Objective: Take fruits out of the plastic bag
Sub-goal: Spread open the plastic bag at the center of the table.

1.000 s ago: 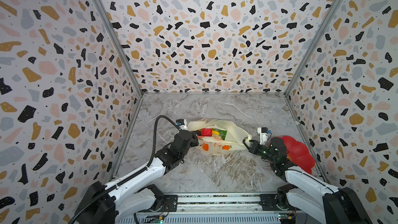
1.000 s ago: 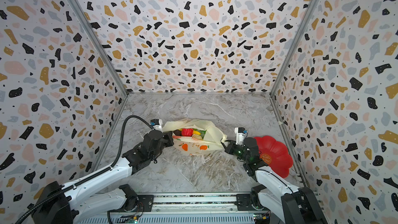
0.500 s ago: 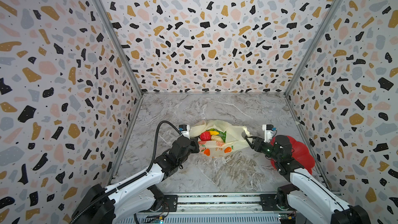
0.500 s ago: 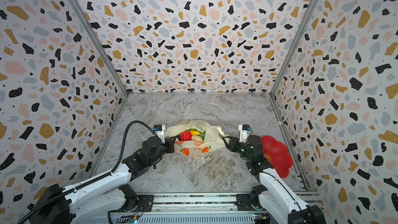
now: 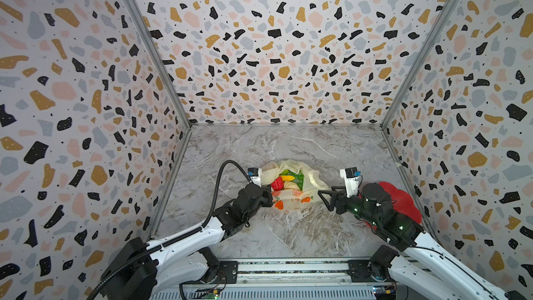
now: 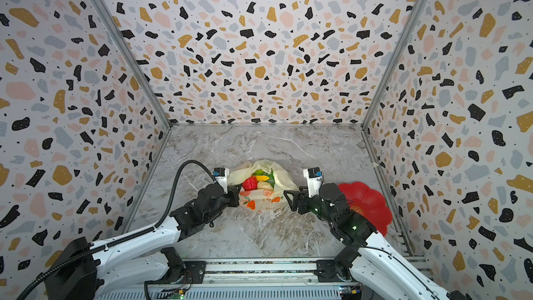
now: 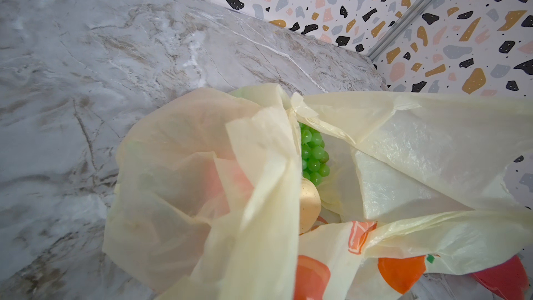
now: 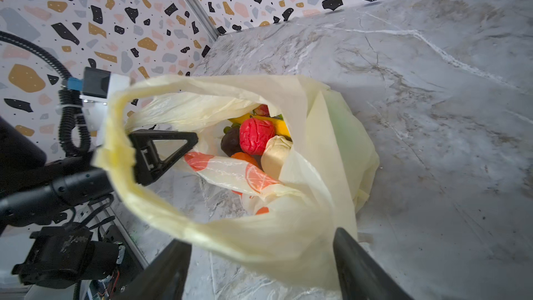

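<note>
Nearest the rail, the right gripper (image 5: 323,200) stands with its jaws spread at the right edge of the plastic bag (image 5: 313,181), a handle loop just in front of them and the red plate (image 5: 403,203) beside its arm. Opposite, the left gripper (image 5: 269,194) is pinched together on the bag's left rim. The fruits (image 5: 288,181) lie inside the bag's open mouth, mid-table.
</note>
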You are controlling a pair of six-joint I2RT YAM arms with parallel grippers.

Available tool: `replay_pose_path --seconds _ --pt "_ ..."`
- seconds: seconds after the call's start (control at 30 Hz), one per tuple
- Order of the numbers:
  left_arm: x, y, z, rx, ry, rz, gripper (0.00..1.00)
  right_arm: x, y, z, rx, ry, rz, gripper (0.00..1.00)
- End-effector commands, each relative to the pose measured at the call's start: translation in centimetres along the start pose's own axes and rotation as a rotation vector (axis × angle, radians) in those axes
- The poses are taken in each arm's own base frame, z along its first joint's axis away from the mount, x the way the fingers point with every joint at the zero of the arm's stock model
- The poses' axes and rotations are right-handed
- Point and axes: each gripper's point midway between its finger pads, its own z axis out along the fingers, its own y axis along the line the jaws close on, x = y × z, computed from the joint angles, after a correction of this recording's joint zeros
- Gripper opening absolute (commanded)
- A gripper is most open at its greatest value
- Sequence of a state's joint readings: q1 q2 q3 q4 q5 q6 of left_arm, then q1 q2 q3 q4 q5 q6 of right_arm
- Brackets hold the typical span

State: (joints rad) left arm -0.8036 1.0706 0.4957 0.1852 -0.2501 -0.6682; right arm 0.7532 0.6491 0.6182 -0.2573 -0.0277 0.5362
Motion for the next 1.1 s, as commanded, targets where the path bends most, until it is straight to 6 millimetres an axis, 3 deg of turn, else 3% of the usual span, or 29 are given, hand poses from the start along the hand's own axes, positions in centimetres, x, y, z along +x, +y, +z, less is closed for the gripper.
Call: replay_pose_path --seconds 0.0,0.13,0.3,0.4,0.5,0.63,0.9,1.07 --pt "-1.9 -0.9 -0.2 0.007 -0.055 0.001 0.00 -0.8 -1.0 -2.0 0.158 -0.002 -0.056 0.76" --pt "-1.9 -0.4 -0.2 -0.022 -0.058 -0.004 0.00 -2.0 0.9 -3.6 0.159 -0.021 -0.106 0.73" --pt "-1.8 -0.1 -0.1 -0.038 -0.056 -0.009 0.00 -2.1 5.3 -4.1 0.037 -0.008 -0.160 0.68" --pt "-1.8 0.0 -0.2 -0.040 -0.060 -0.009 0.00 -1.3 7.0 -3.2 0.021 0.014 -0.206 0.67" --pt "-1.8 0.1 -0.4 -0.040 -0.064 -0.008 0.00 -0.1 7.6 -0.6 0.047 0.066 -0.236 0.67" --pt "-1.8 0.2 -0.7 -0.037 -0.068 -0.006 0.00 0.1 6.4 3.1 0.122 0.114 -0.236 0.67" --pt "-1.1 0.7 -1.7 -0.007 -0.075 -0.005 0.00 -0.4 -1.6 9.6 0.273 0.200 -0.145 0.68" --pt "-0.5 0.9 -2.1 0.017 -0.080 -0.001 0.00 0.1 -3.0 12.6 0.277 0.250 -0.137 0.78"
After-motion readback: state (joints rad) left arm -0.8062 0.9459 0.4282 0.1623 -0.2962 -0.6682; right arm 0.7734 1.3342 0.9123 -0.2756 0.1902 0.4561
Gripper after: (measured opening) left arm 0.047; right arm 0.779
